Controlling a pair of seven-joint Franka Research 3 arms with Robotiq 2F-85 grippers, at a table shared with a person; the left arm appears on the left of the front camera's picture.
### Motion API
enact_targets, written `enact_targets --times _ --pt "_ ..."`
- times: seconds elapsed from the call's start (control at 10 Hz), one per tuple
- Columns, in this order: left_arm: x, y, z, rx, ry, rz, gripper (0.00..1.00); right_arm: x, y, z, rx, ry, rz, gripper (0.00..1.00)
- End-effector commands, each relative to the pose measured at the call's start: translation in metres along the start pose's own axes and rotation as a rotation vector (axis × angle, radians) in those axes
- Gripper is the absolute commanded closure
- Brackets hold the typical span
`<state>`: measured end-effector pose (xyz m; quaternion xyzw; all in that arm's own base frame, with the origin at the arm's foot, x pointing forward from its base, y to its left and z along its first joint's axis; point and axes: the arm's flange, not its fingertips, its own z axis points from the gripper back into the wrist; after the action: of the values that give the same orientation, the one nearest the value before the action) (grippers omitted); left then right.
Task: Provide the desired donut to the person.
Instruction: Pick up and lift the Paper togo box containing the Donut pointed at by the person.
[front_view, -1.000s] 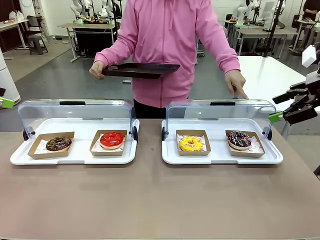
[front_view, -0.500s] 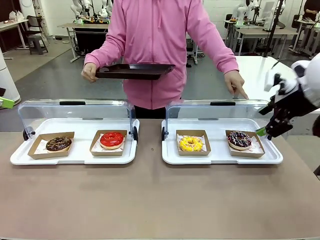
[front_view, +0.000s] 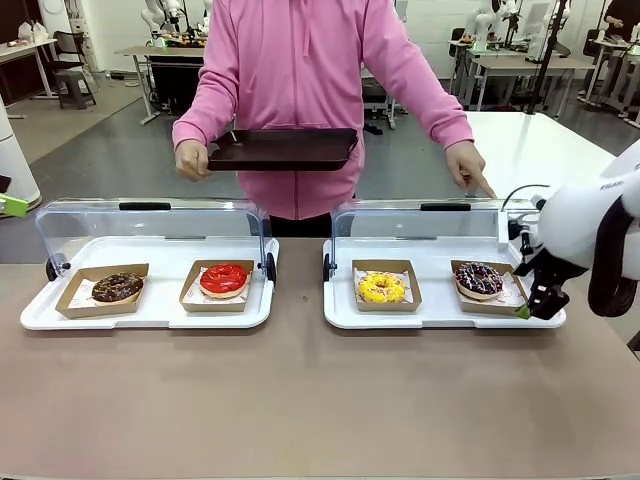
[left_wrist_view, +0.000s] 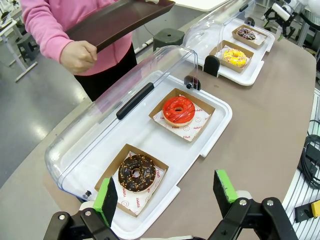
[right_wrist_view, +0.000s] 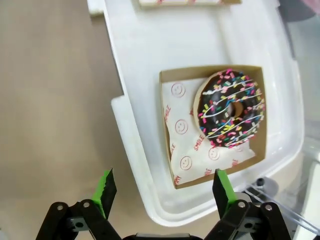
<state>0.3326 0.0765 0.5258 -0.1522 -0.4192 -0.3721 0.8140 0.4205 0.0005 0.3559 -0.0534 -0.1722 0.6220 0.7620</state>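
One person (front_view: 300, 90), head cut off above.

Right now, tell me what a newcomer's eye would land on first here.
The person in a pink sweatshirt stands at the far side, holding a dark tray and pointing a hand at the right-hand case. In it sits the sprinkled donut, with the open right gripper hovering close by. A red donut and a yellow donut brighten the middle.

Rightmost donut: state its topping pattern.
The donut: dark icing, white drizzle, coloured sprinkles; right wrist view.
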Motion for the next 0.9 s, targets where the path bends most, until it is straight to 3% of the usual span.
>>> enact_targets --times 0.0,0.8 --pt "0.0 0.001 0.0 -0.007 -0.011 -0.001 0.0 -0.004 -0.005 -0.008 -0.004 0.059 0.058 0.0" --pt "0.0 0.001 0.0 -0.007 -0.011 -0.001 0.0 -0.005 -0.022 -0.023 -0.001 0.037 0.11 0.0"
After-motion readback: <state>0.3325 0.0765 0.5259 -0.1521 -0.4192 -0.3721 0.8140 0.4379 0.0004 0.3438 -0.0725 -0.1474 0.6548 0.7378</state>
